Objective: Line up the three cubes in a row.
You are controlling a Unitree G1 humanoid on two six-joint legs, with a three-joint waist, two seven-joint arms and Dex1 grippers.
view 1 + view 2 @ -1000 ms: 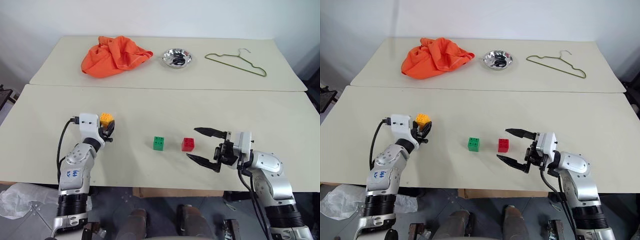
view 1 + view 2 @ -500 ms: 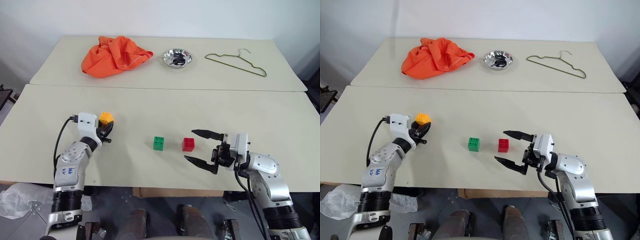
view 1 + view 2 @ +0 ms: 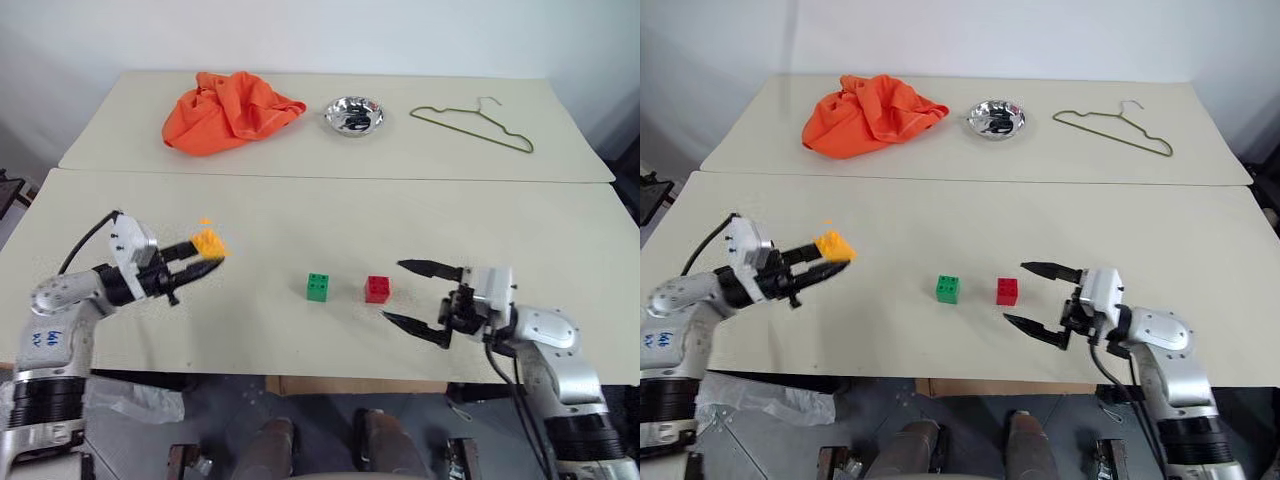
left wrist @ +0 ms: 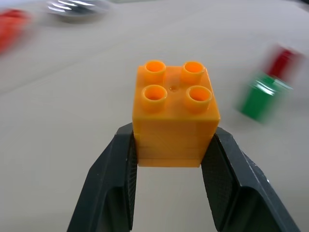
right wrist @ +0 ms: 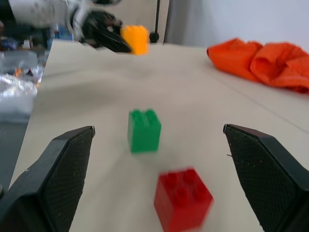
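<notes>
Our left gripper point(image 3: 205, 258) clamps the yellow-orange brick point(image 3: 209, 243) above the desk point(image 3: 300, 215); our right gripper point(image 3: 420, 297) gapes just right of the red brick point(image 3: 378, 289), green brick point(image 3: 318, 286) beside it.

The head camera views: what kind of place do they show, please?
Probably an indoor test or lab setup: two plain tables against a bare wall, with unrelated practice items laid out, an orange cloth, a metal bowl and a wire hanger.

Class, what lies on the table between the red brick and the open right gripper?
Nothing: in the head views, only bare table separates the red brick from the right gripper.
</notes>
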